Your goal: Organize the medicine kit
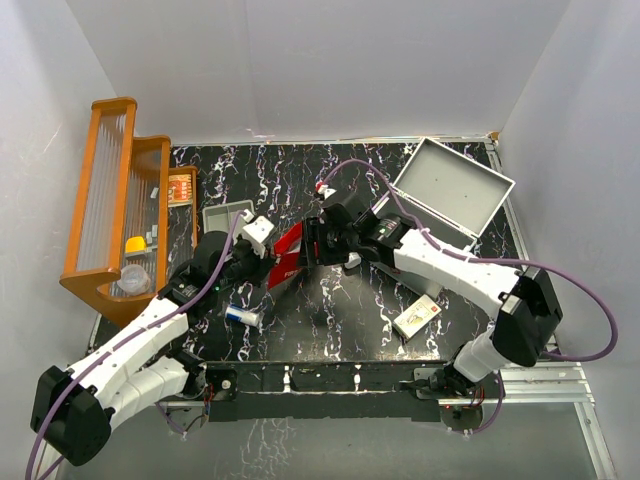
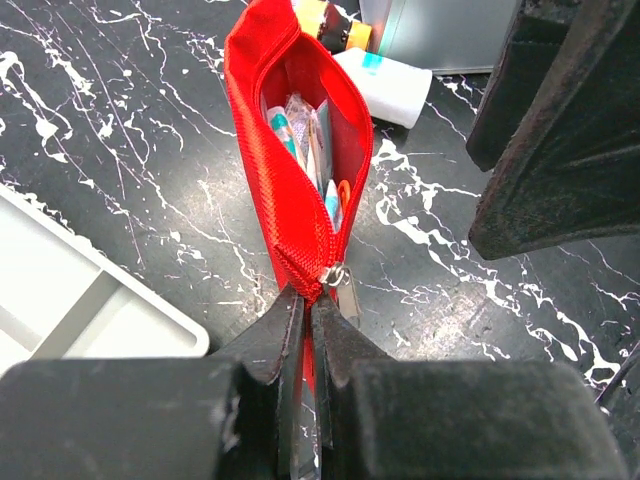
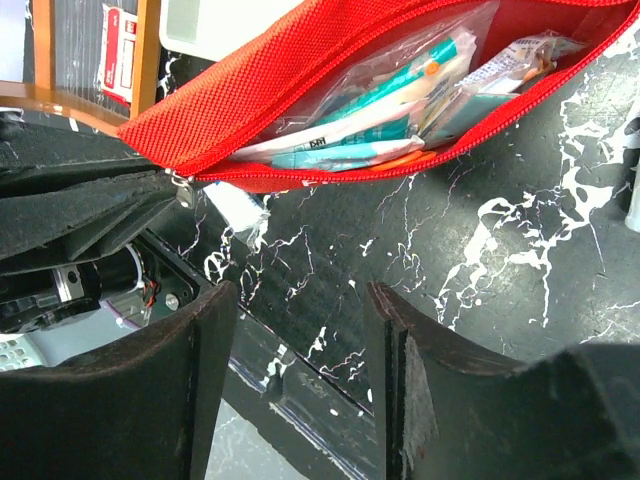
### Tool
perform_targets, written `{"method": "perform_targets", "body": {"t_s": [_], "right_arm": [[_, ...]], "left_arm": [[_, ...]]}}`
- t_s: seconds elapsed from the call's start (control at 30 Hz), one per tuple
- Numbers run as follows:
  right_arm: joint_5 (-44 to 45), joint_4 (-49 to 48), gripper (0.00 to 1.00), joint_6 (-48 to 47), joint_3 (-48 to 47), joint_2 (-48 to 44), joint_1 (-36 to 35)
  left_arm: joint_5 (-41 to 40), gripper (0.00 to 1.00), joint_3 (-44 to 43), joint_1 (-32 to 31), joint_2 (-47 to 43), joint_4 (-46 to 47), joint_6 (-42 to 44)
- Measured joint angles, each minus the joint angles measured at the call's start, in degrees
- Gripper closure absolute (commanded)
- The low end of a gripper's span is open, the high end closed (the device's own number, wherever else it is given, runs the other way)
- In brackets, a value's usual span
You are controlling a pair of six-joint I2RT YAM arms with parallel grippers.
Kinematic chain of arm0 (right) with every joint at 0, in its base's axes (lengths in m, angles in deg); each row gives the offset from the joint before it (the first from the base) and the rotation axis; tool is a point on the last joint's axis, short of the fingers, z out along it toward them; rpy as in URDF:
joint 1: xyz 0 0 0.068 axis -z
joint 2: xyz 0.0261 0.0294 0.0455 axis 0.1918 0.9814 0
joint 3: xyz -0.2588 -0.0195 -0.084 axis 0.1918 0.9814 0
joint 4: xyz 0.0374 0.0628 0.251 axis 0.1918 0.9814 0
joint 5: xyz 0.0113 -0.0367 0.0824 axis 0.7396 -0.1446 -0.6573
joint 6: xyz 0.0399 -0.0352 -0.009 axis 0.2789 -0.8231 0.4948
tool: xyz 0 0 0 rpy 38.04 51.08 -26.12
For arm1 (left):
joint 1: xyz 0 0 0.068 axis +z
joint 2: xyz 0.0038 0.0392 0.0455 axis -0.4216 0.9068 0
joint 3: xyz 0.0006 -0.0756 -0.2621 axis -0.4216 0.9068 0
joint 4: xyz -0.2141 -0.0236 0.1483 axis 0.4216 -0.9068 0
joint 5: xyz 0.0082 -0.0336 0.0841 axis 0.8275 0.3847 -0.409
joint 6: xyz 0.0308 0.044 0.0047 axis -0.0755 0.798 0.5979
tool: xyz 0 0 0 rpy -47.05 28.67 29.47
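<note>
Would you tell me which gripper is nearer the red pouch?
Left: the left gripper pinches the red pouch at its zipper end; the right gripper hangs open beside its mouth, not touching.

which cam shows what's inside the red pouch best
Right wrist: the red pouch gapes across the frame, tubes and packets plainly visible. Left wrist looks in end-on, so the contents overlap. The top view shows only a small red sliver.

Bright, even overhead light washes the white walls [image 1: 350, 60]; shadows on the black marbled table [image 1: 340, 310] are soft. Wrist views blur the near fingers [image 3: 190, 400], while the red pouch [image 3: 330, 50] is sharp.
</note>
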Motion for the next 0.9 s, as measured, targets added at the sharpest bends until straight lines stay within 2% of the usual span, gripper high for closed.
{"method": "perform_targets", "body": {"t_s": [0.23, 0.67, 0.9], "right_arm": [[-1.4, -4.2, 0.52, -0.5, 3.7, -2.1, 0.0], [-8.2, -29.7, 0.72, -1.1, 17.1, -4.3, 0.0], [-10.6, -37.5, 0.71, -2.6, 18.4, -3.3, 0.0]], "left_arm": [[0.3, 1.0, -0.3, 0.0, 0.0, -0.1, -0.5], [4.1, 1.0, -1.0, 0.0, 0.0, -1.3, -0.7], [6.9, 1.0, -1.1, 0.0, -0.3, -1.6, 0.2]]}}
